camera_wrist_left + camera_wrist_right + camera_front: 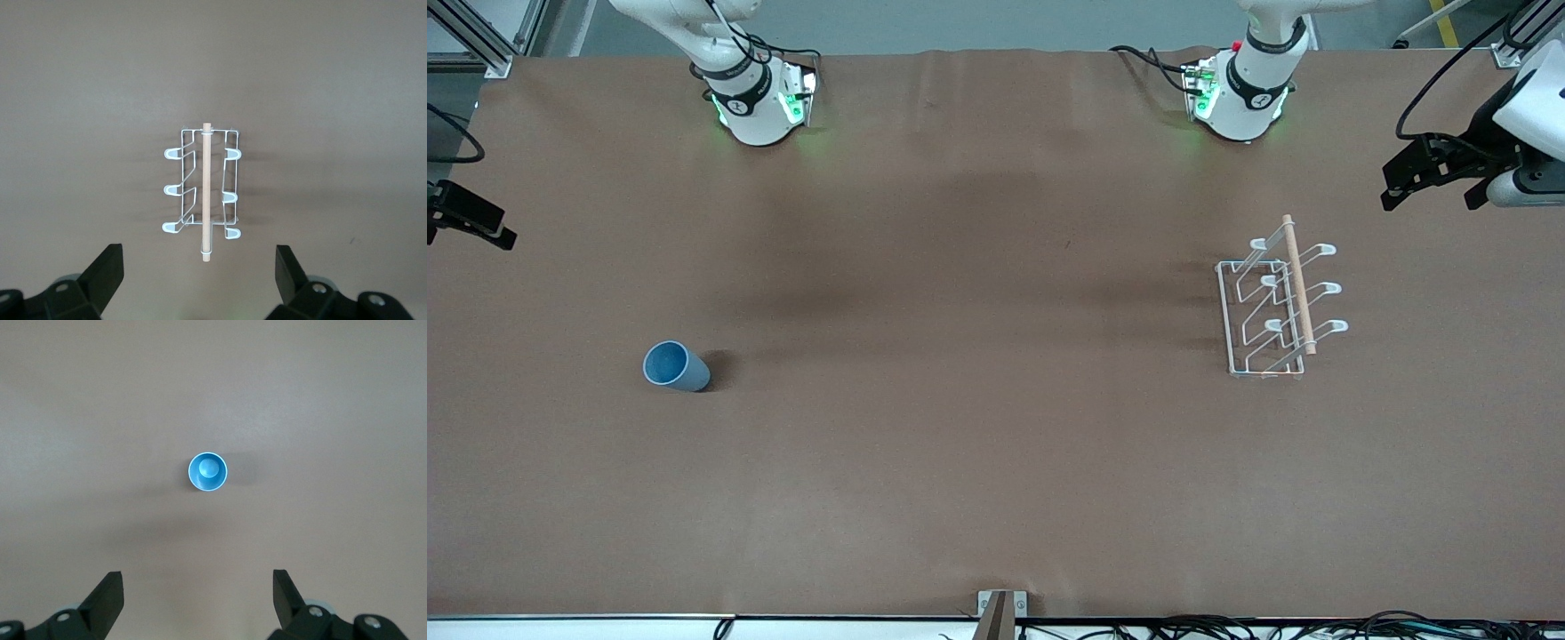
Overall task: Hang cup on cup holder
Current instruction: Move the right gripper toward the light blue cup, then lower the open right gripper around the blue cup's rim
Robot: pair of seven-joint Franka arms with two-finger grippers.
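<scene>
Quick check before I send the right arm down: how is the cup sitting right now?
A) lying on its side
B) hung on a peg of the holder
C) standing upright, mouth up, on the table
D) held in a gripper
C: the right wrist view looks straight down into the cup, its open mouth up, alone on the table, apart from the cup holder.

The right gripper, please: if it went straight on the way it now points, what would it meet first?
Probably the cup. The right gripper hangs open, pointing down at the table, and the upright, mouth-up cup sits almost centred ahead of it with nothing between. It could graze past onto bare table, since depth is unclear.
</scene>
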